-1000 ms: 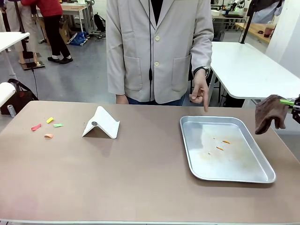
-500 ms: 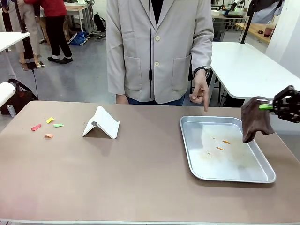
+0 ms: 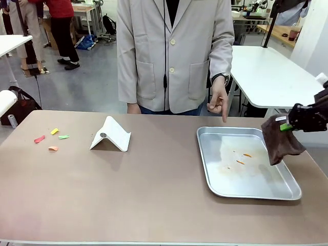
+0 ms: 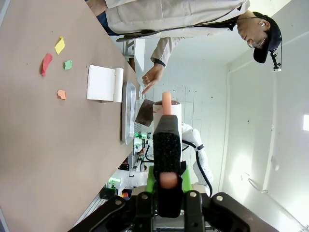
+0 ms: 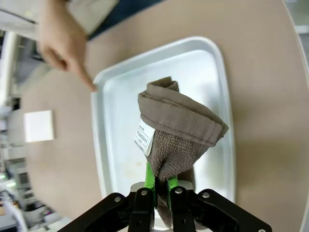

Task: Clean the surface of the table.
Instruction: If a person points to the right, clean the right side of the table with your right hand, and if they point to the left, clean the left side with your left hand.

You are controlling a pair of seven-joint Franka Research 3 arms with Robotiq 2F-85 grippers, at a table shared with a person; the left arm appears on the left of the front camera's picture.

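Observation:
The brownish table [image 3: 154, 195] carries several coloured paper scraps [image 3: 53, 139] at its left end. My right gripper [image 3: 285, 126] is shut on a brown cloth [image 3: 280, 142], which hangs over the right rim of the silver tray [image 3: 215, 177]. In the right wrist view the cloth [image 5: 179, 133] droops from the gripper [image 5: 158, 186] above the tray [image 5: 120, 101]. My left gripper [image 4: 169, 187] is shut on a black brush-like tool [image 4: 167, 145] with a peach tip, held high off the table [image 4: 43, 145]. The scraps [image 4: 58, 63] lie far ahead of it.
A person stands at the far side, one finger [image 3: 224, 115] pointing down at the tray's far rim. A white folded card [image 3: 111, 134] stands left of centre. Small orange bits [image 3: 244, 158] lie inside the tray. White-topped tables stand behind.
My right gripper has come in from the right edge with the cloth, moving left and down over the tray's right rim. The person's hand has stayed put.

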